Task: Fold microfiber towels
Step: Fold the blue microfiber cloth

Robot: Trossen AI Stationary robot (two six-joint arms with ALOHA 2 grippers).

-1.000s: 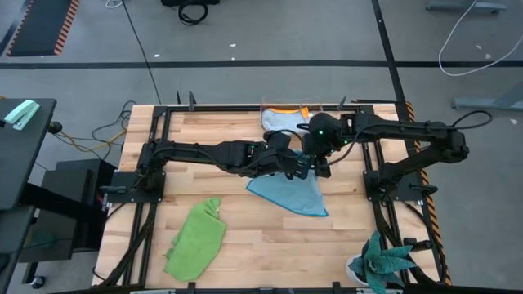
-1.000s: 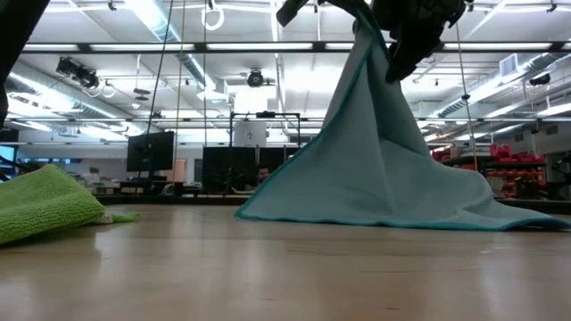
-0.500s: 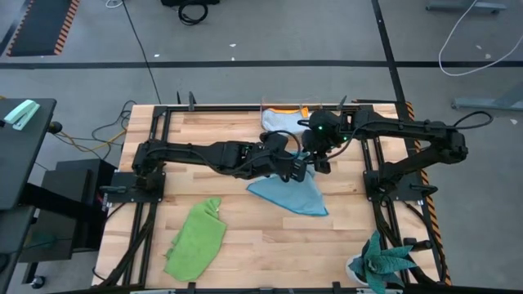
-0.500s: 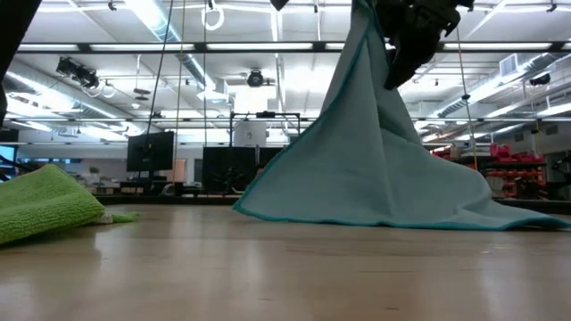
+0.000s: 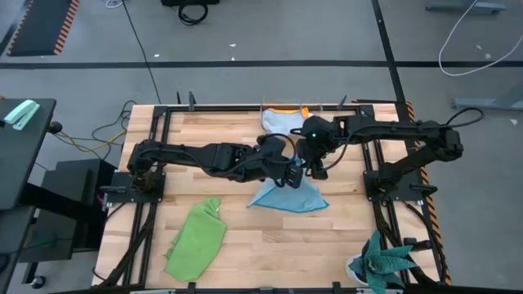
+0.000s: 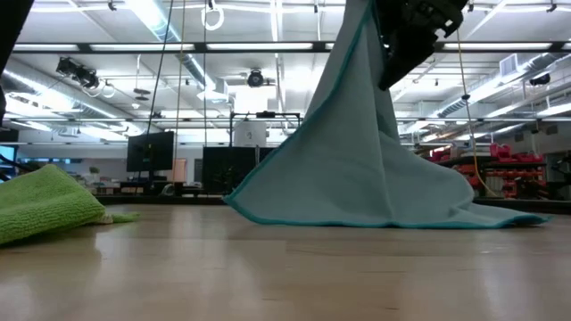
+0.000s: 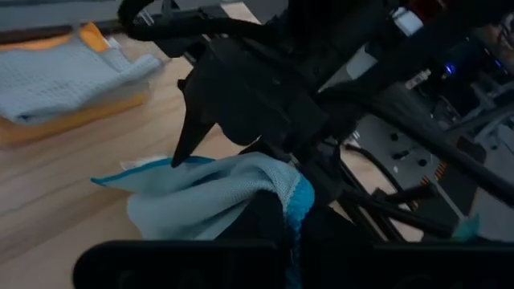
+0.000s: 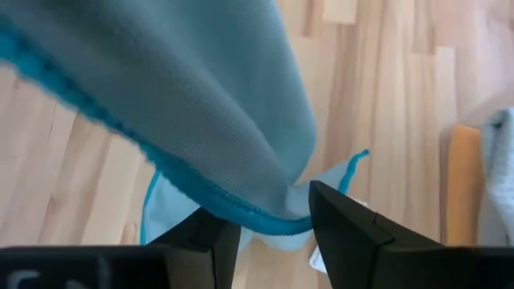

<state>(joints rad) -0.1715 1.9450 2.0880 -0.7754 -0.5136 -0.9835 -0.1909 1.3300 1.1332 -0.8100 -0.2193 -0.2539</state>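
High view: left gripper (image 5: 292, 170) and right gripper (image 5: 315, 167) meet mid-table over the light blue towel (image 5: 288, 198). Lime green towel (image 5: 196, 238) lies near the front left; grey towel (image 5: 282, 122) on the orange-yellow towel (image 5: 288, 111) at the far edge.

Low view: blue towel hangs tent-like, hem on the table (image 6: 285, 267).

Left wrist: fingers clamped on the blue towel's edge.

Right wrist: fingers (image 8: 353, 229) spread, towel edge draped between them.
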